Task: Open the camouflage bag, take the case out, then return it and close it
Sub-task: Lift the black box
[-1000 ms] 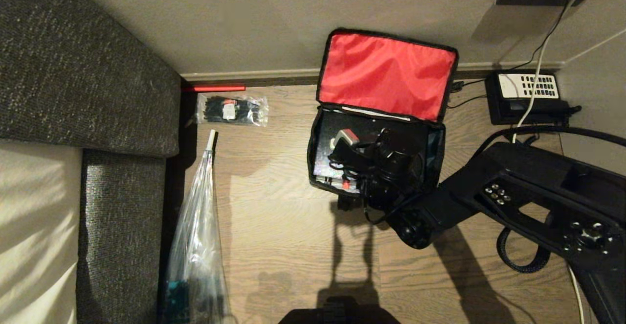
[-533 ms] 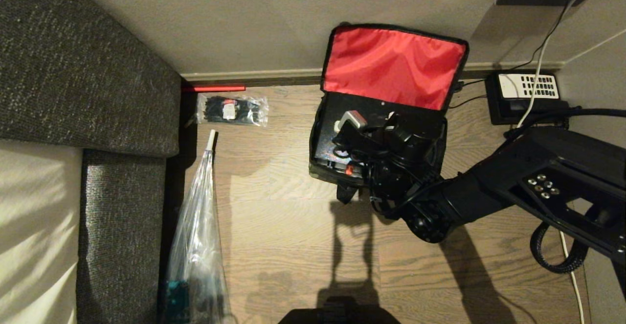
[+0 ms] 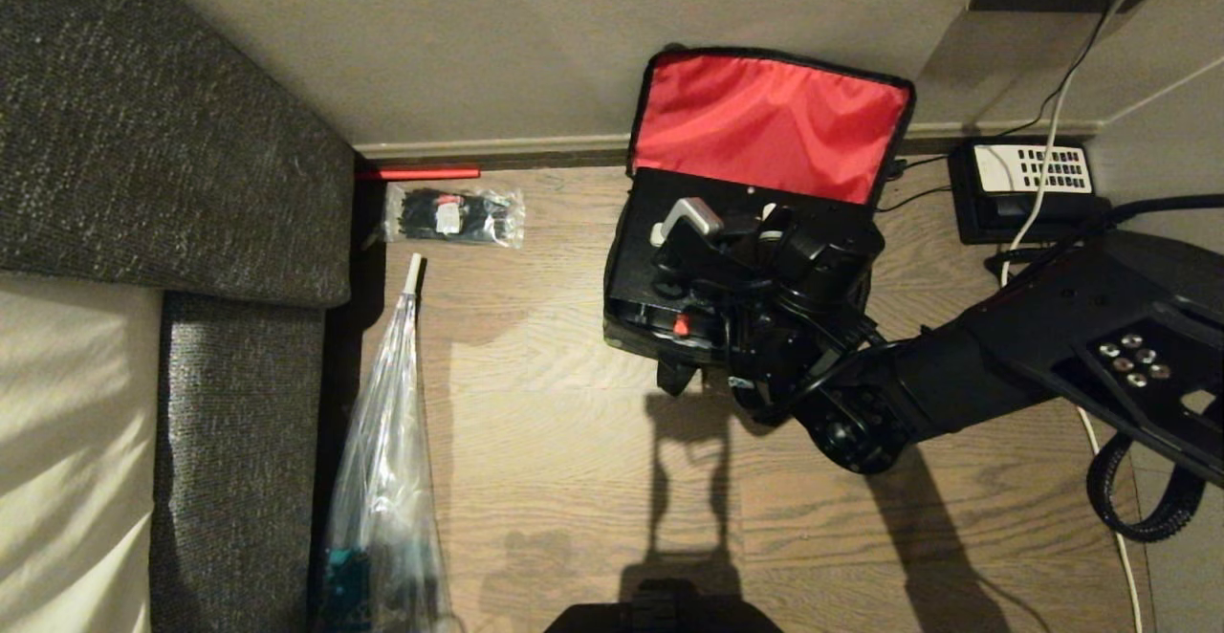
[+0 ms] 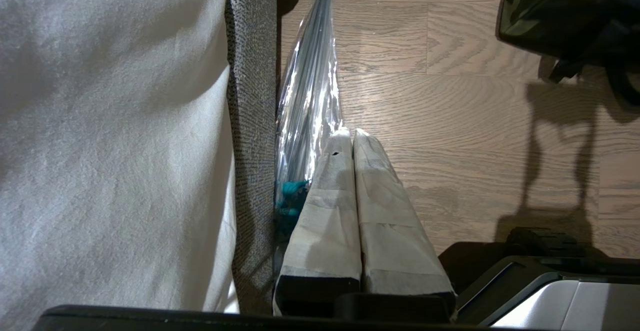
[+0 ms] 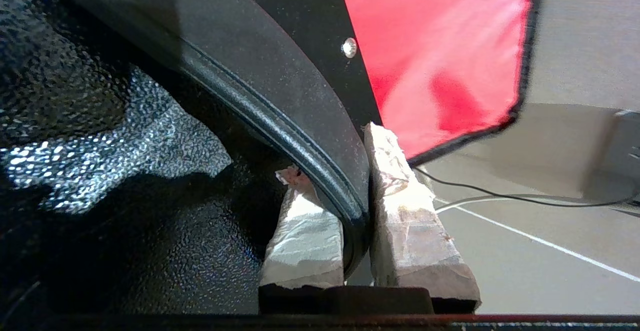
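Observation:
The camouflage bag (image 3: 765, 126) lies open on the wood floor by the wall, its red-lined lid propped up; its camouflage side (image 4: 560, 16) also shows in the left wrist view. The black case (image 3: 639, 265), with a red knob (image 3: 682, 327) on its near side, sits raised over the bag's opening and hides the interior. My right gripper (image 3: 765, 231) is shut on the case's handle, one fingertip (image 5: 305, 226) on each side of it. My left gripper (image 4: 352, 138) hangs shut and empty beside the sofa.
A black telephone (image 3: 1028, 188) with cables (image 3: 1047, 136) stands right of the bag against the wall. A clear packet of black ties (image 3: 454, 214) and a long clear plastic sleeve (image 3: 382, 461) lie at the left by the grey sofa (image 3: 172, 136).
My right arm has lifted the case up out of the bag and toward the wall; it now covers the opening. The bag and its lid shifted slightly back. The left arm is still.

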Available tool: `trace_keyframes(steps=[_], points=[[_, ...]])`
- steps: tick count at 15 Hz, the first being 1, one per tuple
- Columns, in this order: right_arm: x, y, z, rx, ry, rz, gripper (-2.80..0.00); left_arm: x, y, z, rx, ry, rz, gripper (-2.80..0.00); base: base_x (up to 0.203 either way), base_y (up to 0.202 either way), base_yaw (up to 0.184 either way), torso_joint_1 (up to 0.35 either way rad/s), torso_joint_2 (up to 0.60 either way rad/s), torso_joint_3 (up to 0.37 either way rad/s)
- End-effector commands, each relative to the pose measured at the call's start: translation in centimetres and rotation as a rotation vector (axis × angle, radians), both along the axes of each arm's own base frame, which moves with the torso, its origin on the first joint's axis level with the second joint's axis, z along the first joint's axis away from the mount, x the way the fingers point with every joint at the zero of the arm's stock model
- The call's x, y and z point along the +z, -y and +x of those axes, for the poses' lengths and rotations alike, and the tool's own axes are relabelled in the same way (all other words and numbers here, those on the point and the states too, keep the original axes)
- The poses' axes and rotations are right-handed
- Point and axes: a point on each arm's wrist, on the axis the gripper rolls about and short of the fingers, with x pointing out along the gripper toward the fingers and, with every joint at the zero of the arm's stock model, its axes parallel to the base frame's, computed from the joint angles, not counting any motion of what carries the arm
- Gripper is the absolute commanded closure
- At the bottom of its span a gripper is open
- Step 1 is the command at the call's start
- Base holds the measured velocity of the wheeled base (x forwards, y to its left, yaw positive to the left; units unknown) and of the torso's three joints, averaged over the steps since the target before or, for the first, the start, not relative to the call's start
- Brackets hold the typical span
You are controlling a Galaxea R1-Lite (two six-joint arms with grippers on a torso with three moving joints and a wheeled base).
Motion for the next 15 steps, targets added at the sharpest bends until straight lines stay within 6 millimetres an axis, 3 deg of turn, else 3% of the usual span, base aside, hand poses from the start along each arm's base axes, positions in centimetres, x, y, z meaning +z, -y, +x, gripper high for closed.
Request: trace_keyframes(steps=[1,5,9,15], points=[[2.4,0.6,-0.8,-0.003,0.048,0.032,0.0,0.0,0.0,0.0,0.0,0.001,0.001,0.0,0.0,0.0,0.0,0.0,0.0,0.0],[4.1,1.4,-2.1,0.002,0.038,0.03,0.0,0.0,0.0,0.0,0.0,0.0,0.0,0.0,0.0,0.0,0.0,0.0,0.0,0.0],[4.0,1.7,-3.5,0.025,0.024,0.019,0.0,0.0,0.0,0.0,0.0,0.002,0.0,0.0,0.0,0.0,0.0,0.0,0.0,0.0],[6.5,3.3,-5.4,0.025,0.02,0.013,0.0,0.0,0.0,0.0,0.0,0.002,0.0,0.0,0.0,0.0,0.0,0.0,0.0,0.0]])
